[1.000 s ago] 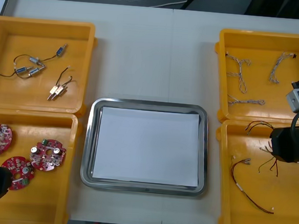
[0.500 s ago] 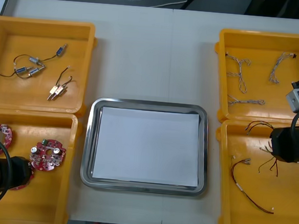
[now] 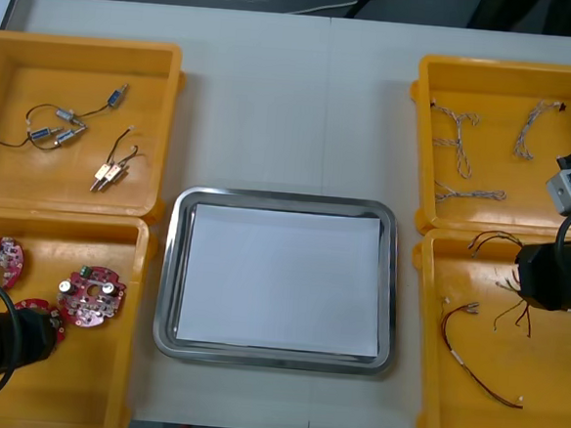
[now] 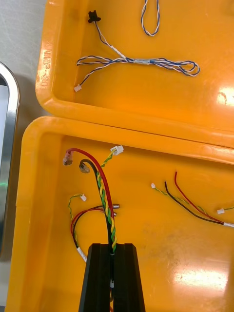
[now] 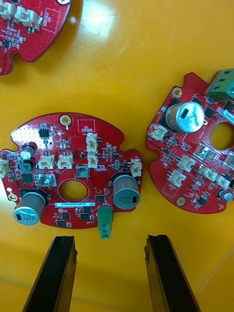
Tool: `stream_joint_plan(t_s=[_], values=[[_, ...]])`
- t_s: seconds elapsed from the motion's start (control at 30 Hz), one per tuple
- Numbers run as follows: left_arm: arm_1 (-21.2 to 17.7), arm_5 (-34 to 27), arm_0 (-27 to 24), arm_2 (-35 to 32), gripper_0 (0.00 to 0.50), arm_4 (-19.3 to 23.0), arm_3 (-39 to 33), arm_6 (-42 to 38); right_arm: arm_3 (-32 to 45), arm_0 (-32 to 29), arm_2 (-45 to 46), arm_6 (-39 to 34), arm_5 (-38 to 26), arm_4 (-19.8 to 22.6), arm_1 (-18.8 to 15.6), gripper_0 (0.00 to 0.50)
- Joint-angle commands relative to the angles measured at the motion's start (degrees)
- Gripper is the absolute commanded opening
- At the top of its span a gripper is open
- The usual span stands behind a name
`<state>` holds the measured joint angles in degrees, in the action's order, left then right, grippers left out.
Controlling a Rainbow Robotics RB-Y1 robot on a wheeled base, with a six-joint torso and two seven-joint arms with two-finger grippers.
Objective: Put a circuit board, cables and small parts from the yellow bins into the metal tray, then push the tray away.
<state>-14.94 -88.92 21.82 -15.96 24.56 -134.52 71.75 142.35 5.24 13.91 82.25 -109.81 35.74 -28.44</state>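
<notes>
Across the light worktop [image 3: 293, 107] we saw the metal tray [image 3: 168, 274], white inside, lying between the yellow bins [image 3: 30, 79]. Our left gripper [image 5: 105, 239] hovered, fingers spread, just short of a round red circuit board [image 5: 73, 146] in the near left bin [image 3: 98, 377]. Our right gripper [image 4: 113, 246] pinched a red and yellow cable [image 4: 103, 195] in the near right bin [image 3: 546, 418].

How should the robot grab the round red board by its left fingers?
The circuit board lies flat in the yellow bin, wider than the open left gripper. Probably come straight down and pinch the rim by the green connector: one finger in the middle hole, one outside. The right gripper holds cables in the near right bin.
</notes>
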Motion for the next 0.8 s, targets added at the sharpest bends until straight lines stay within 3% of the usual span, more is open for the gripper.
stream_joint_plan(t_s=[0.03, 0.8], values=[[-2.0, 1.4, 2.2, 0.2, 0.419, -0.2, 0.8, 6.6, 0.5, 1.2, -0.7, -1.5, -0.2, -0.4, -0.2, 0.000], [-1.9, 4.8, 4.5, 3.8, 0.399, -2.6, 1.9, 6.8, 0.5, 1.2, -0.7, -1.5, -0.2, -0.4, -0.2, 0.000]])
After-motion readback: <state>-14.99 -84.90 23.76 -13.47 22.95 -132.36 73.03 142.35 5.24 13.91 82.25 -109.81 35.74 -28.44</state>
